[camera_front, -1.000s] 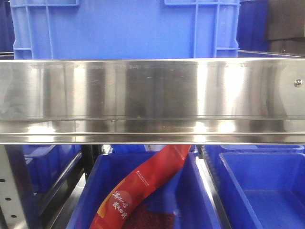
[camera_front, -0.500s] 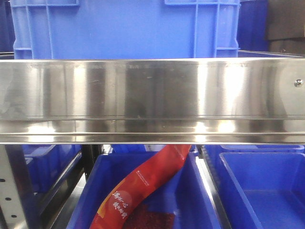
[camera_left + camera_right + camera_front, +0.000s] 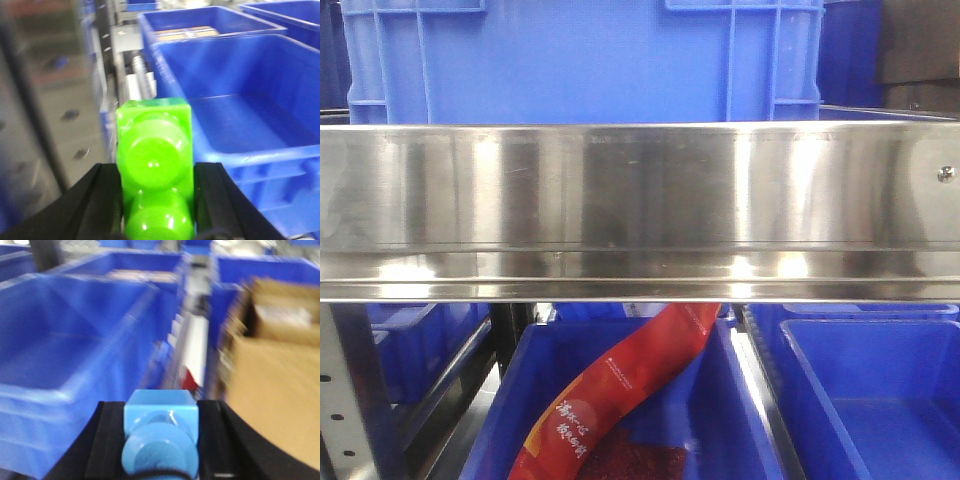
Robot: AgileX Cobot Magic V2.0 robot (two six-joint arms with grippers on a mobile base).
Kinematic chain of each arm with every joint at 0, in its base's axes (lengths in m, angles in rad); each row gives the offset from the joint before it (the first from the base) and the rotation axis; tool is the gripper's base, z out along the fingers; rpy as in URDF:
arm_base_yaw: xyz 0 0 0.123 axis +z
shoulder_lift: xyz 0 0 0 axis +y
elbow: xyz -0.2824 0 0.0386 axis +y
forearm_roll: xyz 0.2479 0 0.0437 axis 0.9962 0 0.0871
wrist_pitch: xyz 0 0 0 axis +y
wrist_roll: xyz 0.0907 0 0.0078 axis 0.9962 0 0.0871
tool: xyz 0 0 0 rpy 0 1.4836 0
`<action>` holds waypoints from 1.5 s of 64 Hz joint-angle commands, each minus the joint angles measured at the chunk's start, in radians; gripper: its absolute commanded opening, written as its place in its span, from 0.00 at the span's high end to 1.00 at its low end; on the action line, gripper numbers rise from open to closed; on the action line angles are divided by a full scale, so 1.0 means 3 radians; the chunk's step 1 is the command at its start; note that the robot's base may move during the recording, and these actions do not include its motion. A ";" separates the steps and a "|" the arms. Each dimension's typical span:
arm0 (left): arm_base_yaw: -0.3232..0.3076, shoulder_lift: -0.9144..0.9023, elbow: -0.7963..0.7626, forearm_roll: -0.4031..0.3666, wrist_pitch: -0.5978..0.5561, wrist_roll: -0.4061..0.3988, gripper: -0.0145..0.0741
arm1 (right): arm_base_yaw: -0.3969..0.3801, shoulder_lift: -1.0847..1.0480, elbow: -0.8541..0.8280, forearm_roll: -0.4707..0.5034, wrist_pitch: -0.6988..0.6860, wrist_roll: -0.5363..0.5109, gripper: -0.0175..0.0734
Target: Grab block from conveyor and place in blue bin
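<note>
While the right gripper (image 3: 160,432) is clamped on a small bright blue plastic block (image 3: 160,410), holding it by two opposite flat sides with the round stud turned toward the wrist camera, a large blue plastic bin (image 3: 55,390) lies ahead and to the left. Its near rim sits below the block. The block appears to be beside the opening, not over it. A brown cardboard box (image 3: 280,405) stands off to the right. The conveyor is not in view.

The left gripper (image 3: 155,200) is likewise closed, on a bright green plastic brick (image 3: 154,150), with an open blue plastic tub (image 3: 260,155) just ahead of it. From the front, a brushed steel panel (image 3: 640,190), a tall blue crate (image 3: 580,60) and a red printed packet (image 3: 620,390) show.

The block looks light, rigid and smooth-skinned, so it is likely to slip if squeezed off-centre. The flat faces, as taken here, are the sound hold, not the rounded stud. It should survive a short drop.
</note>
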 commanded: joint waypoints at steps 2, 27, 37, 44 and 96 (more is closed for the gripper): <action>-0.0229 0.0217 -0.0288 -0.0026 -0.0025 0.0056 0.96 | 0.0258 0.0252 -0.0298 -0.0020 -0.0183 -0.0062 0.98; -0.1018 0.1490 -0.1364 -0.0026 0.0074 0.0056 0.96 | 0.0807 0.1522 -0.1327 -0.0014 -0.0252 -0.0062 0.98; -0.1011 0.1880 -0.1412 -0.0026 0.0074 0.0056 0.96 | 0.0807 0.1881 -0.1344 -0.0014 -0.0211 -0.0062 0.98; -0.1003 0.2065 -0.1412 -0.0048 0.0074 0.0056 0.96 | 0.0807 0.2060 -0.1344 -0.0008 -0.0204 -0.0062 0.97; -0.0996 0.1726 -0.1418 -0.0217 0.0345 0.0034 0.39 | 0.0807 0.1715 -0.1322 -0.0008 0.0184 -0.0055 0.77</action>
